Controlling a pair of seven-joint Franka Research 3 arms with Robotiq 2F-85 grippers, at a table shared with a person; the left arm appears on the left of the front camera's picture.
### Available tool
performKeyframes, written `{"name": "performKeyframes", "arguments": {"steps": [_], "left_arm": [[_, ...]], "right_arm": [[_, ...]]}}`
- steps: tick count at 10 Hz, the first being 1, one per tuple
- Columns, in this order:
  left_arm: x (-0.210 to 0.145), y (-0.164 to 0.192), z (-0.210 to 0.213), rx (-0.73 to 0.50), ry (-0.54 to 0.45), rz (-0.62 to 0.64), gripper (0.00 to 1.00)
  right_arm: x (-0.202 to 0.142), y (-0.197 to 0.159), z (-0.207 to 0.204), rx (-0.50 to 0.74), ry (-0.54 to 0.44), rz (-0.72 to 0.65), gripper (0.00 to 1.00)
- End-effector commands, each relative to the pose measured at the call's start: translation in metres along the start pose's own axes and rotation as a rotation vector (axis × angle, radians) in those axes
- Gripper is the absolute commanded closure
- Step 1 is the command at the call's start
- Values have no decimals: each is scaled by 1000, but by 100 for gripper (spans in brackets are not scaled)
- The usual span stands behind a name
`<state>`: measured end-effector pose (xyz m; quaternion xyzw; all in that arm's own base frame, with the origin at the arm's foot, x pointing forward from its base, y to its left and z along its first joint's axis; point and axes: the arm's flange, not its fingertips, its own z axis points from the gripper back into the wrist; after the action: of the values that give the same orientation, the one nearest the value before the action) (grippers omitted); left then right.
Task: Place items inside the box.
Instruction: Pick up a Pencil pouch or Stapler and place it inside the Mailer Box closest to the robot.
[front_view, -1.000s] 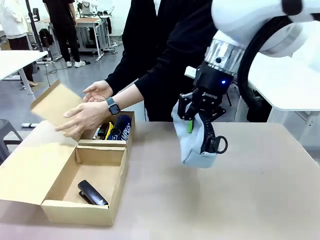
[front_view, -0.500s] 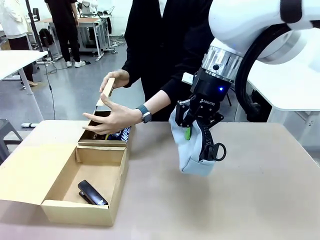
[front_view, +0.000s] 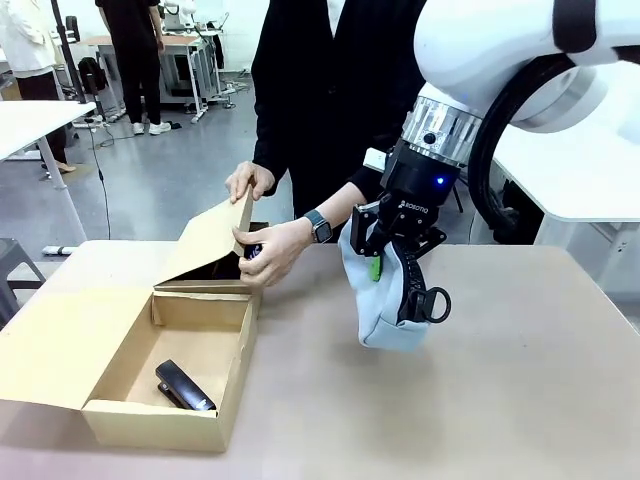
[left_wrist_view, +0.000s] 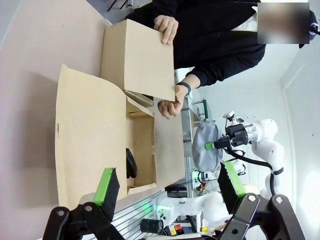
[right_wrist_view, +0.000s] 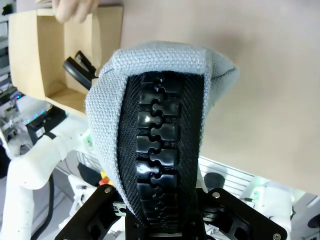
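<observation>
On worktop (front_view: 520, 400), left part: box (front_view: 120, 415), long axis running away from robot. Near compartment open, its lid laid flat out to the left. Far compartment half covered: far flap (front_view: 205, 240) tilted over it, held by person at far side, one hand (front_view: 250, 180) on flap's top edge, other hand (front_view: 272, 250) at its lower right corner.

Right of box and apart from it: grey-blue pouch (front_view: 385, 325), hanging upright, bottom well above worktop. Pinched at top by right tool (front_view: 390, 265), clamped on fabric along black zipper (right_wrist_view: 160, 150).

Left tool (left_wrist_view: 169, 184), from its own wrist: green pads (left_wrist_view: 107, 185) spread wide, gripping nothing, off to the side of box.

Smallest: black stapler (front_view: 183, 387), flat in near compartment, toward front wall.
</observation>
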<state>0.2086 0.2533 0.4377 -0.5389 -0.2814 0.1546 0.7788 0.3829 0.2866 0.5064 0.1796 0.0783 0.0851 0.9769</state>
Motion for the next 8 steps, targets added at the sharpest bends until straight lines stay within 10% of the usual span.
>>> {"name": "performKeyframes", "arguments": {"steps": [1, 8], "left_arm": [[0, -1, 0, -21, -13, -17, 0], [0, -1, 0, -21, -13, -17, 0]], "right_arm": [[0, 4, 1, -14, -15, -8, 93], [-1, 6, -2, -57, -11, -7, 93]]}}
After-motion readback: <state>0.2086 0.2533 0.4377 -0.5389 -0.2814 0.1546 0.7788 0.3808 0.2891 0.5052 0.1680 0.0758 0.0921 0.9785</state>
